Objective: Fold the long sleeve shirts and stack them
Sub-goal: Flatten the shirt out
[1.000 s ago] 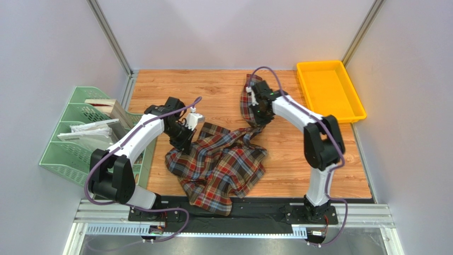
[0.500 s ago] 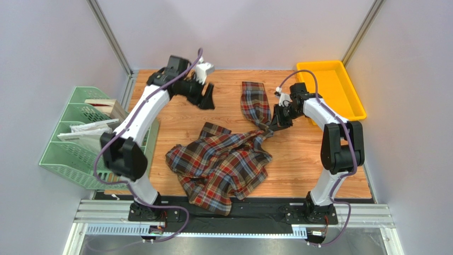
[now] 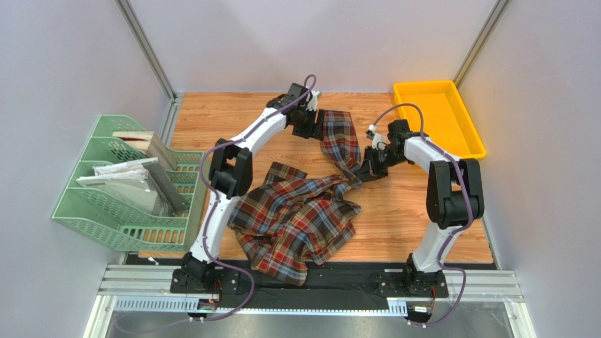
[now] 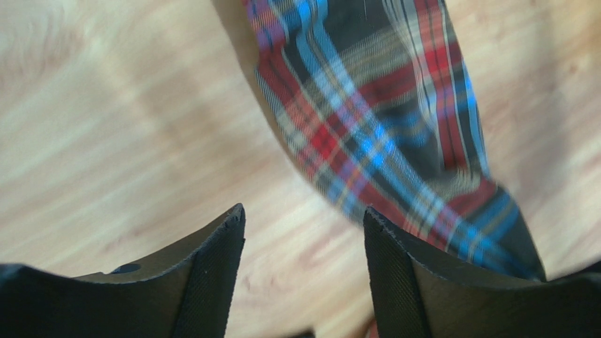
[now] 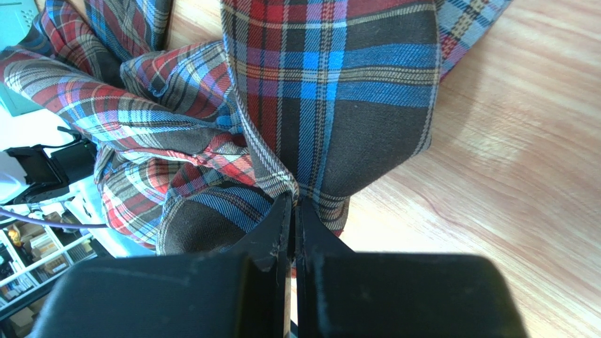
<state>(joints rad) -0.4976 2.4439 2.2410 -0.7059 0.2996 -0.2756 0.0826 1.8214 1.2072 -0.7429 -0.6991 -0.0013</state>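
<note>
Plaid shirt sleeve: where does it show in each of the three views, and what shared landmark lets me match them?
Top external: the plaid shirt sleeve runs from the centre up toward the far edge.
Left wrist: upper right, just beyond the open left gripper.
Right wrist: top centre, pinched by the shut right gripper.
Shared landmark: the wooden tabletop under the sleeve.

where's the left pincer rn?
Top view: the left pincer is at the far centre of the table, open and empty, just left of the plaid shirt's stretched-out sleeve.
</note>
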